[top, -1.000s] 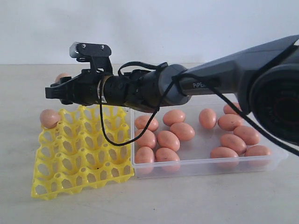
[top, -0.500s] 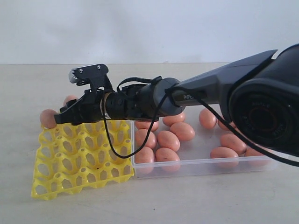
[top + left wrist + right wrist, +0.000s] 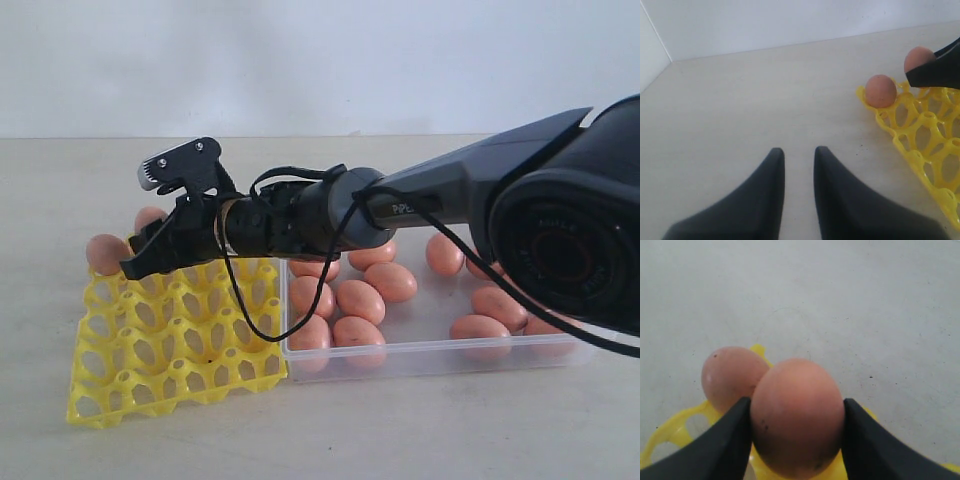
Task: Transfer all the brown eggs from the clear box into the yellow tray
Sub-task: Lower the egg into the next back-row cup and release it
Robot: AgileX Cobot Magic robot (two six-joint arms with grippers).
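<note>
Placement stage of the egg transfer. The right gripper, reaching across the clear box from the right, hangs tilted downward over the far left corner of the yellow tray. Its fingers are clamped on the flanks of the held egg. The egg's long axis runs crosswise to the squeeze. Which end is blunter cannot be told. The decisive relation is vertical: the far-row cup meant to receive the egg appears to lie directly beneath it, next to the corner cup that holds the seated egg. The two eggs overlap in the right wrist view, and whether they touch cannot be told. A short, straight descent should therefore settle the egg end-down, and sideways drift risks knocking its neighbour. The left gripper hovers over bare bench beyond the tray's left edge, fingers slightly apart and holding nothing. The remaining brown eggs lie on their sides in the clear box.
</note>
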